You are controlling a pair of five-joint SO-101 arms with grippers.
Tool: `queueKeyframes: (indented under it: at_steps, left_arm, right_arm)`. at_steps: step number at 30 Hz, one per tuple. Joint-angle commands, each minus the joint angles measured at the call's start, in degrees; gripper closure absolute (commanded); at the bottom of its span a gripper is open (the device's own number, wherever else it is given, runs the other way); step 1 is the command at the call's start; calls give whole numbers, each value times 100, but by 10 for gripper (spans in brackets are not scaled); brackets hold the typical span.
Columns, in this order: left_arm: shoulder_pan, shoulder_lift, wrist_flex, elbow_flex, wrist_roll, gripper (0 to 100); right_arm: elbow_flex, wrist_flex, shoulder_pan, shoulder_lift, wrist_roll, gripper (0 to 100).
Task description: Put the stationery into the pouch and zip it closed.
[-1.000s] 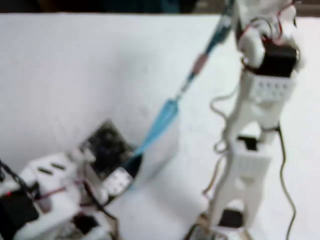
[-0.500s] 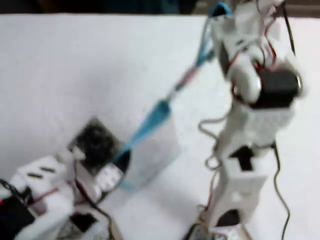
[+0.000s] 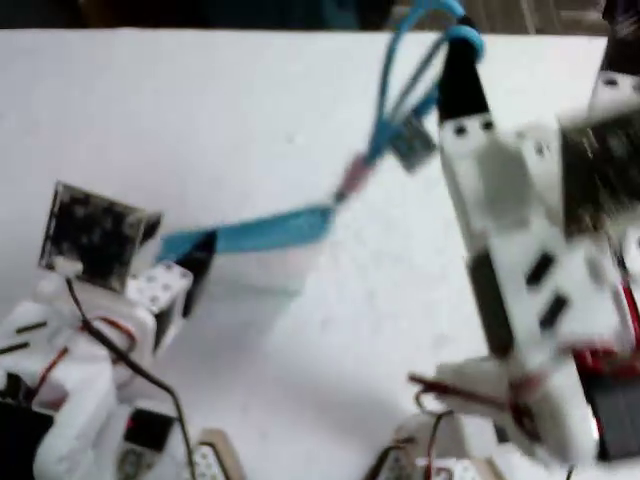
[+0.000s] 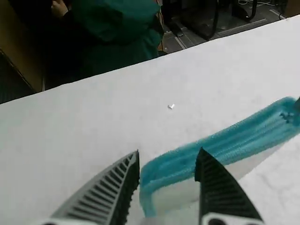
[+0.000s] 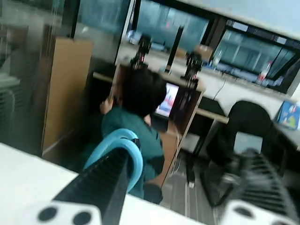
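Note:
The pouch point(image 3: 262, 250), pale with a blue zip edge point(image 4: 225, 143), stretches across the middle of the table. My left gripper point(image 4: 168, 161) is open at its near-left end point(image 3: 195, 262), the blue edge showing in the gap between the grey and black fingers. From the zip pull point(image 3: 352, 180) a blue cord point(image 3: 395, 80) runs up to a loop point(image 5: 125, 146). That loop hangs over the black finger point(image 3: 462, 75) of my right gripper point(image 5: 185, 157), whose jaws stand wide open above the table's far edge. Whatever is inside the pouch is hidden.
A tiny white scrap point(image 4: 171, 107) lies on the white table point(image 3: 180, 130) beyond the pouch. My right arm's body point(image 3: 530, 270) fills the near right. A person in a teal top sits beyond the table's far edge point(image 5: 136, 136).
My left arm and the pouch end by its gripper shifted left, and the pouch now lies stretched out flatter. My right arm swung nearer the camera, the cord loop still over its finger.

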Motion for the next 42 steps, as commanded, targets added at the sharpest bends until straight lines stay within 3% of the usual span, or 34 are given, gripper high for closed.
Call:
queueKeyframes:
  at_steps: [1,4,9,16,21,27,33,38,42]
  left_arm:
    - [-84,57,-149,-79,132,775]
    - [-92,57,-255,-70,484,761]
    - [-145,57,-255,-44,721,762]
    - [-1719,57,-316,-26,949,762]
    - [-2563,57,-554,659,949,762]
    - [-2923,57,-1714,2400,563,763]
    - [-2897,57,-2804,4035,97,763]
    - [-2905,57,-3473,5037,220,762]
    - [-2879,57,-4026,5556,-176,774]
  right_arm:
    - [-35,119,66,-426,35,759]
    - [598,119,382,-884,466,789]
    - [2892,119,233,-2193,844,793]
    - [8457,4,-84,-4435,835,790]
    - [12035,-1393,-101,-6290,835,790]
    - [15473,-3459,-119,-8119,835,793]
    - [17424,-5007,-119,-9305,835,793]
    - [17960,-5077,-101,-9903,862,793]
    - [18057,-5077,-127,-9851,844,793]
